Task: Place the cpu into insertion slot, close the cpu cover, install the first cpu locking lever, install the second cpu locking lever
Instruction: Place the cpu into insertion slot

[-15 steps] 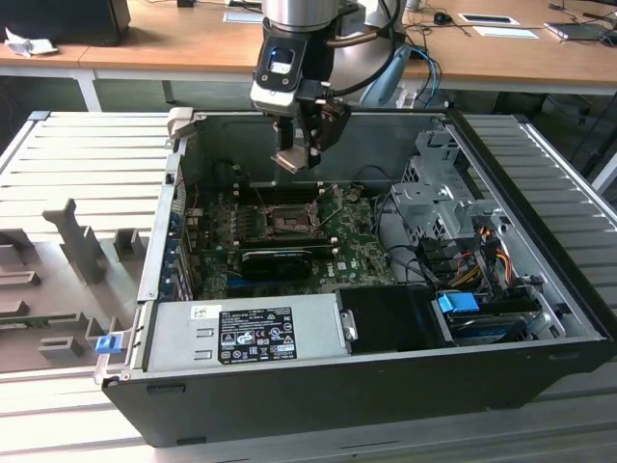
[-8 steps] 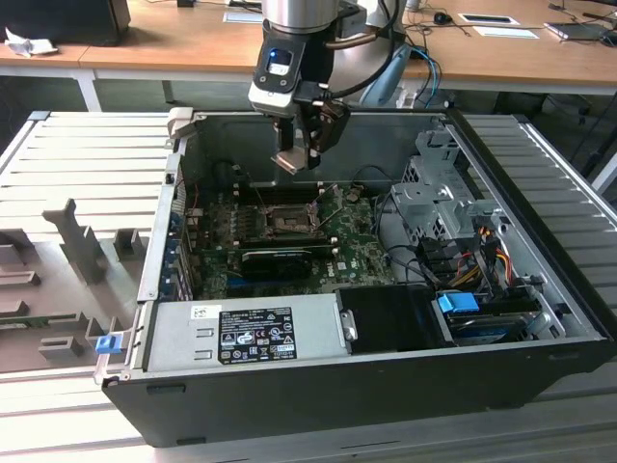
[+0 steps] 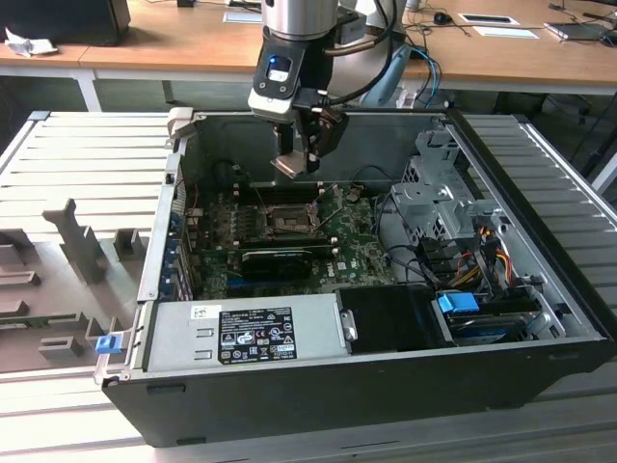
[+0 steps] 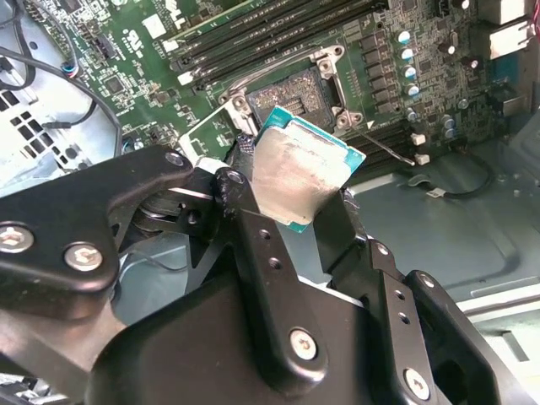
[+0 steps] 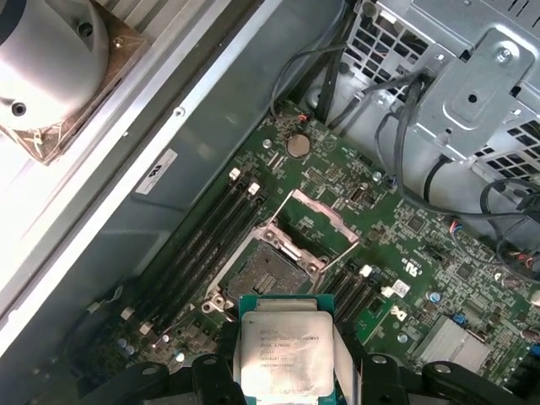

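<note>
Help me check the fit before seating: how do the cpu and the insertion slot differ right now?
The cpu has a pale silver face; the insertion slot is dark at its centre. The cpu is held in the gripper above the motherboard; the insertion slot lies flat on it, empty. Both are square and look close in size.

Silver-grey cpu (image 5: 283, 354) edged teal, black hand (image 4: 291, 211), green motherboard (image 5: 396, 245), dark insertion slot (image 5: 268, 274)
</note>
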Tool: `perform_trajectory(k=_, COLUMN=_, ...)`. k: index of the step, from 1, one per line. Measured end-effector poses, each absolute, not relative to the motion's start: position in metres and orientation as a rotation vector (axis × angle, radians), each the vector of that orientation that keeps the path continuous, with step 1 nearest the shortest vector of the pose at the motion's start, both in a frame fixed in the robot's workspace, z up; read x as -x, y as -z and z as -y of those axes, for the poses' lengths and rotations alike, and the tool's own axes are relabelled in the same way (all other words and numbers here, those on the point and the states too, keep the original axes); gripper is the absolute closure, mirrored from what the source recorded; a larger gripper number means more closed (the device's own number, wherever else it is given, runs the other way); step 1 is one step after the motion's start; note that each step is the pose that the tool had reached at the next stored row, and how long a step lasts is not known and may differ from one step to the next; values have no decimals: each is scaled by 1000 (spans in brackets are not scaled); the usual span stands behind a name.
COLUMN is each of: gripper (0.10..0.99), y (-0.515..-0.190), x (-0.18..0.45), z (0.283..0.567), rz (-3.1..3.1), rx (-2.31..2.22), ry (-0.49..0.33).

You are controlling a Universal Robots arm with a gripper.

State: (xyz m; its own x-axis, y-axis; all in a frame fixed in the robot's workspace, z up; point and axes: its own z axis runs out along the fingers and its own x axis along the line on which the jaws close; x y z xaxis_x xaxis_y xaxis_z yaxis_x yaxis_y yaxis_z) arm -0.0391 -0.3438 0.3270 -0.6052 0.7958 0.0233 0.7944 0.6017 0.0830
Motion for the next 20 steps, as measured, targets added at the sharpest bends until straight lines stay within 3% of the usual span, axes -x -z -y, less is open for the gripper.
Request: perform_trajectory(k=20, gripper=557, y=-324, x=39, z=344, rz=-2554, rx=-1779, ry=-126)
